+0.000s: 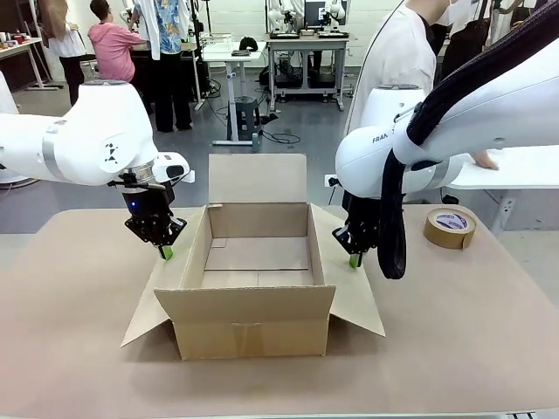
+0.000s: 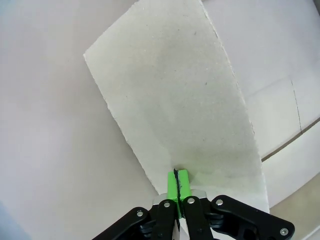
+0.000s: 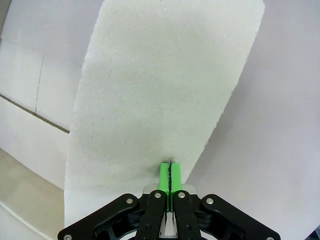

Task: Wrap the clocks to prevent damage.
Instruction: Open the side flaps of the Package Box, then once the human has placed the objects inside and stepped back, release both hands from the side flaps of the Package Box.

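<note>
An open cardboard box (image 1: 253, 307) stands in the middle of the table with nothing inside it. Its left flap (image 1: 166, 292) and right flap (image 1: 351, 292) are folded outward. My left gripper (image 1: 165, 252) is shut, and its green tips point down at the left flap near the box wall. In the left wrist view the shut left gripper (image 2: 177, 181) sits just over the pale flap (image 2: 180, 100). My right gripper (image 1: 354, 260) is shut at the right flap. The right wrist view shows that gripper (image 3: 170, 175) over the flap (image 3: 165, 90). The clocks are out of view.
A roll of brown tape (image 1: 450, 228) lies on the table at the right. A person in a white top (image 1: 393, 52) stands behind my right arm, with a hand (image 1: 485, 160) on a white table there. The box's back flap (image 1: 258, 178) stands upright.
</note>
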Tool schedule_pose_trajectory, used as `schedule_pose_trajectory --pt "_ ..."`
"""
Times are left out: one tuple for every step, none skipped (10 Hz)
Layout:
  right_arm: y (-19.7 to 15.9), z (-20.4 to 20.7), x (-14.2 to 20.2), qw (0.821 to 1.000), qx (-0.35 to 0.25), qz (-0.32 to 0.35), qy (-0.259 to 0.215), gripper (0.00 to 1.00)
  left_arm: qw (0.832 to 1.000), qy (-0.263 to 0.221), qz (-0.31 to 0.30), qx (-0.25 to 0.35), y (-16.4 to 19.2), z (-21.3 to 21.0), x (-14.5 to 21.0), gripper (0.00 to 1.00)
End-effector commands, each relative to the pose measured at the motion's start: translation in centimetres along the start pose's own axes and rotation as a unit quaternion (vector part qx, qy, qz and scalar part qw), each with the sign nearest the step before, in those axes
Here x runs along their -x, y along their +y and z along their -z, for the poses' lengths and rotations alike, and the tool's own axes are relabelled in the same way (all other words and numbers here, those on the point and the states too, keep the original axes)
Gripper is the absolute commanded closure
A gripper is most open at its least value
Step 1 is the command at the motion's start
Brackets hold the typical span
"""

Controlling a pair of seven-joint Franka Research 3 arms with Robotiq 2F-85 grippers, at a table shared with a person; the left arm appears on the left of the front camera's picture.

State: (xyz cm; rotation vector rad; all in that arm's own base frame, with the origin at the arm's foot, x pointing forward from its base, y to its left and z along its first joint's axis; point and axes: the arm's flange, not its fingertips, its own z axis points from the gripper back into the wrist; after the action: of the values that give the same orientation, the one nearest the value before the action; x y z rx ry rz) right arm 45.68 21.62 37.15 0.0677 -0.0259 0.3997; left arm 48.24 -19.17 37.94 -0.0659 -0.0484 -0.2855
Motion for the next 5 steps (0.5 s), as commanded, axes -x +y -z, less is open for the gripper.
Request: schedule_pose_trajectory --pt "-0.05 0.11 0.06 1.0 0.0 0.002 0.001 0.99 1.0 -0.001 0.004 -0.005 0.04 0.07 0.0 0.99" --pt "-0.05 0.11 0.06 1.0 0.0 0.002 0.001 0.99 1.0 -0.001 0.004 -0.005 0.04 0.07 0.0 0.99" --pt "-0.05 0.11 0.06 1.0 0.0 0.002 0.001 0.99 1.0 -0.001 0.004 -0.005 0.04 0.07 0.0 0.99" --pt "-0.05 0.11 0.06 1.0 0.0 0.002 0.001 0.99 1.0 -0.001 0.004 -0.005 0.04 0.07 0.0 0.99" --pt "-0.05 0.11 0.06 1.0 0.0 0.002 0.001 0.99 1.0 -0.001 0.004 -0.005 0.04 0.07 0.0 0.99"
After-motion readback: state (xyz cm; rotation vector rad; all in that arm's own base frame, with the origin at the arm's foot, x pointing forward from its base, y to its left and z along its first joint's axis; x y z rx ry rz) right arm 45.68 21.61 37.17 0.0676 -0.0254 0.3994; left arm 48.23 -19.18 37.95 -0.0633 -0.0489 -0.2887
